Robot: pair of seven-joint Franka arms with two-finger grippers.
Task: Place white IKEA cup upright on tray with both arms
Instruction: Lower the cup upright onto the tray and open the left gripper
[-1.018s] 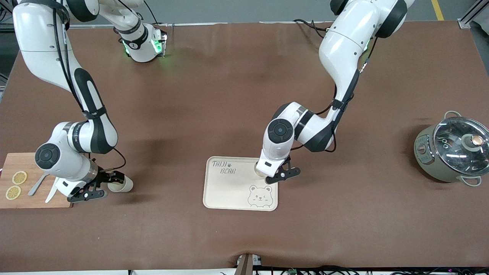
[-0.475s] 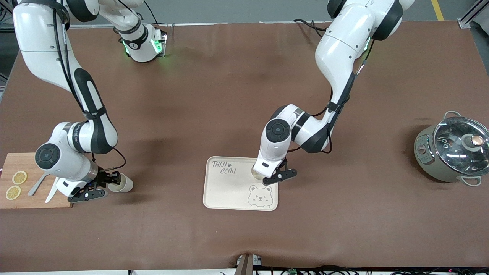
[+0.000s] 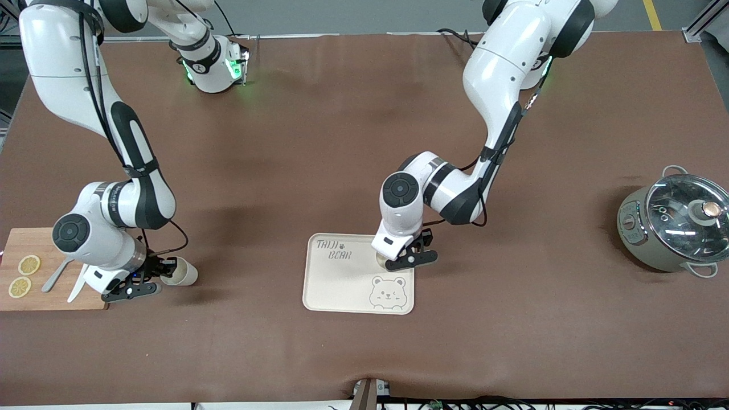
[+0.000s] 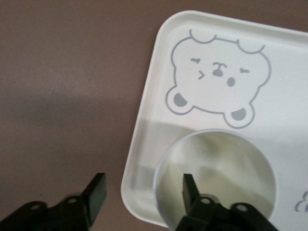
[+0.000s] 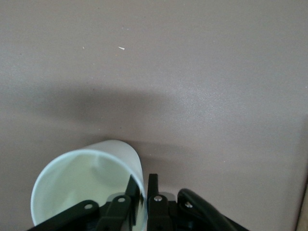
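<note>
A white cup [image 4: 216, 178] stands upright on the cream bear-face tray [image 4: 284, 62], near the tray's edge toward the left arm's end. In the front view the cup [image 3: 380, 261] is mostly hidden by the left gripper [image 3: 411, 259]. My left gripper [image 4: 143, 192] is open, with one finger inside the cup and the other outside, over the table. My right gripper [image 5: 143, 192] is shut on the rim wall of a second white cup [image 5: 86, 183]. That cup [image 3: 180, 272] is tilted on its side low over the table beside the cutting board, held by the right gripper [image 3: 164, 269].
A wooden cutting board [image 3: 51, 299] with two lemon slices [image 3: 24, 275] and a utensil lies at the right arm's end. A grey-green pot with a glass lid [image 3: 675, 225] stands at the left arm's end. The tray [image 3: 342, 285] lies mid-table.
My left arm and gripper have turned a little, over the tray's edge. My right gripper and its cup have barely moved.
</note>
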